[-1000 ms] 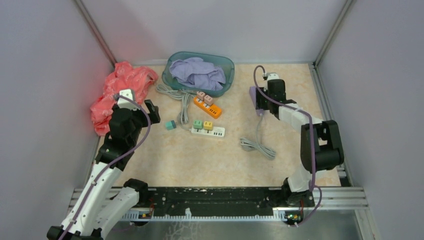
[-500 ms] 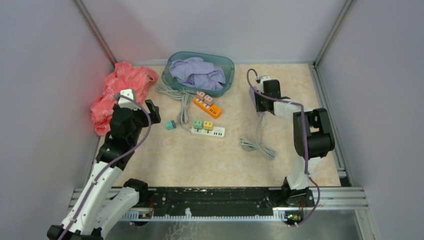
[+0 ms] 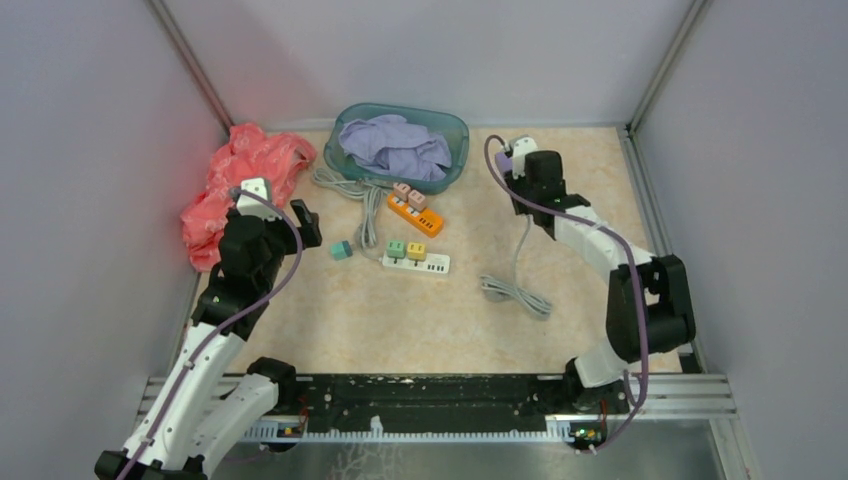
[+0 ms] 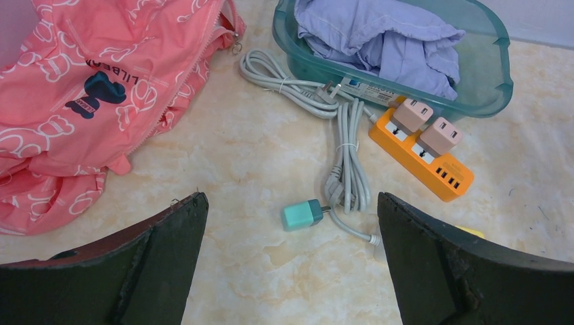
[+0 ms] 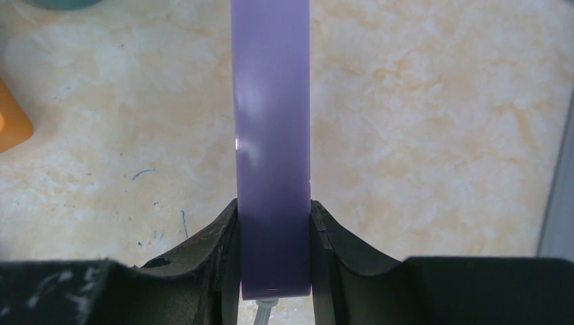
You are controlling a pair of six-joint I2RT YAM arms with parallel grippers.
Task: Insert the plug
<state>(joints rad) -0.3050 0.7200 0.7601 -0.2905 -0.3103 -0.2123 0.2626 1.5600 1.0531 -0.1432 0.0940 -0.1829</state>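
A teal plug [image 3: 341,249] lies loose on the table beside a bundled grey cord; in the left wrist view the plug [image 4: 302,214] lies just ahead of and between my open fingers. My left gripper [image 3: 303,222] [image 4: 290,200] is open and empty. My right gripper [image 3: 516,168] [image 5: 273,211] is shut on a purple power strip [image 5: 272,128], held above the table at the back right; its grey cord [image 3: 515,282] trails down onto the table. An orange power strip [image 3: 415,213] [image 4: 420,147] with two pink plugs and a white power strip [image 3: 415,261] with a green and a yellow plug lie mid-table.
A teal basket [image 3: 460,135] [image 4: 497,81] holding lilac cloth stands at the back. A pink garment [image 3: 240,175] [image 4: 81,101] lies at the back left by the wall. Grey walls close in both sides and the back.
My right arm has swung the purple power strip toward the back and slightly left, turning the wrist. The left arm and the teal plug have not moved.
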